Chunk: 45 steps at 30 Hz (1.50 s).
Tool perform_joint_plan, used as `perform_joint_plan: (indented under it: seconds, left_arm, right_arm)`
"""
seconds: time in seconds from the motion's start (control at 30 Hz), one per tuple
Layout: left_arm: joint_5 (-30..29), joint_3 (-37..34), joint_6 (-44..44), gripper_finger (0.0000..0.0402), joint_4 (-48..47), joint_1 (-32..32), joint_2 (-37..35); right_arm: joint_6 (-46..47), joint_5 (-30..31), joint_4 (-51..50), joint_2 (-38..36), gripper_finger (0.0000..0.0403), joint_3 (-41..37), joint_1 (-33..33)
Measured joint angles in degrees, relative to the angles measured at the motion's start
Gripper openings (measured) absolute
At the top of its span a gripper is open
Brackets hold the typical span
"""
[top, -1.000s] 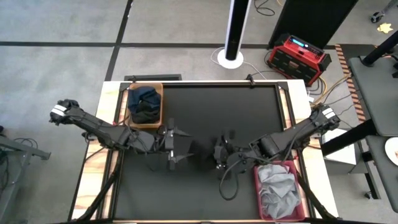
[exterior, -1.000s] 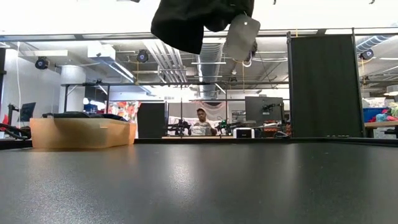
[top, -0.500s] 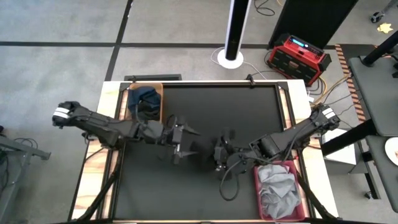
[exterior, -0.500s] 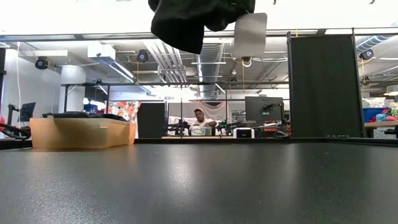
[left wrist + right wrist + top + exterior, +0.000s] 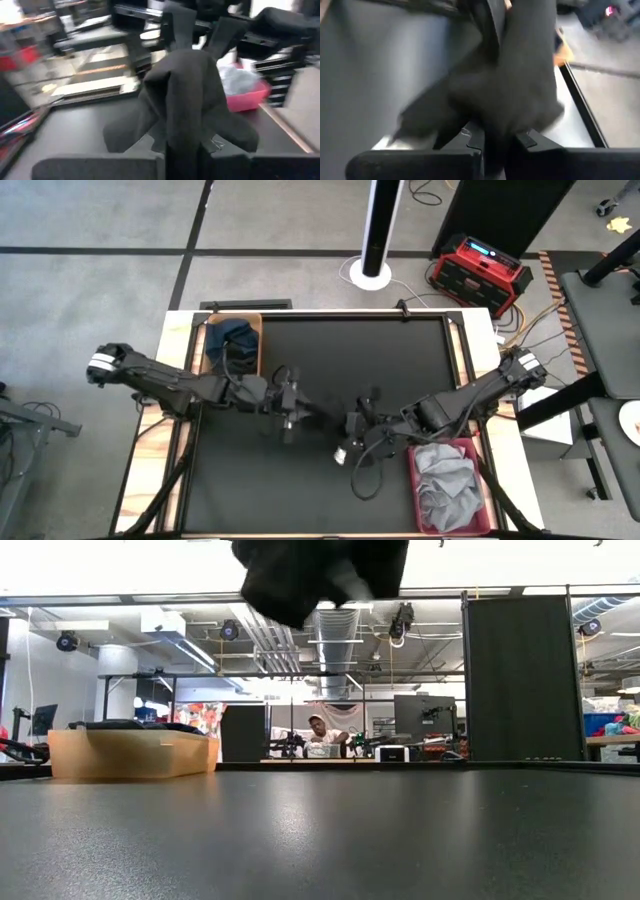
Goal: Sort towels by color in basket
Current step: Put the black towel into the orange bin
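Observation:
A black towel [image 5: 322,418] hangs bunched above the middle of the dark table [image 5: 400,360], between my two grippers. It fills the top of the low view [image 5: 310,575], clear of the tabletop. My left gripper [image 5: 296,408] is shut on its left side and my right gripper [image 5: 350,423] on its right side. A small white tag [image 5: 340,455] shows just near of the right gripper. The wrist views show the same black cloth [image 5: 190,95] [image 5: 520,85] heaped past each pair of fingers. My left gripper pinches a bunched part of the black towel [image 5: 182,142] between its two fingers, reaching in from the table's left. The cloth rises in folds beyond the fingers, clear of the table. My right gripper pinches another bunched part of the towel [image 5: 492,132] between its two fingers, coming from the table's right. How many layers it has, I cannot tell.
A tan basket [image 5: 212,370] at the far left holds navy and black towels. A pink basket [image 5: 412,480] at the near right holds grey towels. The tan basket also stands at the left of the low view [image 5: 130,753]. A person sits far back in the room.
My left gripper has moved toward the table's right, up to the hanging black towel, and has shut on it. My right gripper has stayed in place with the towel. The white tag has swung to the left in the low view.

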Motion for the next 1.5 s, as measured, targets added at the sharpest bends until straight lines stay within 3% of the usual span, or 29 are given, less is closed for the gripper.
perform_joint_plan:
  seconds: [0.13, 0.33, 0.63, 0.83, 1.1, 1.23, 1.5]
  left_arm:
    - [-9.8, 0.1, -0.8, 0.0006, -8.6, 0.1, -4.8]
    - [-13.3, 0.1, -2.0, 0.0003, -16.1, 0.0, -10.5]
    - [-33.2, 0.1, -4.5, 0.0001, -28.2, 0.8, -16.5]
    - [-42.9, 0.1, -12.8, 0.0001, -40.5, 4.7, -18.0]
    - [-46.5, 0.1, -29.2, 0.0, -54.9, 14.8, -17.5]
    - [-50.2, 0.1, -30.2, 0.0, -58.5, 19.7, -16.8]
    - [-48.6, 0.1, -31.6, 0.0, -68.0, 32.1, -13.1]
  right_arm:
    - [4.9, 0.8, -6.1, -2.0, 0.0055, 0.0, 0.0]
    - [7.8, 1.2, -9.5, -4.6, 0.0097, 0.0, 0.0]
    - [9.2, 1.3, -9.9, -5.6, 0.0133, 0.0, 0.0]
    - [9.3, 1.3, -9.7, -5.1, 0.0145, -0.3, 0.0]
    - [9.9, 1.4, -9.5, -4.5, 0.015, -1.6, 0.0]
    - [10.0, 2.5, -9.2, -4.6, 0.0145, -2.9, 0.0]
    - [10.8, 2.9, -9.1, -4.6, 0.0146, -3.9, -0.1]
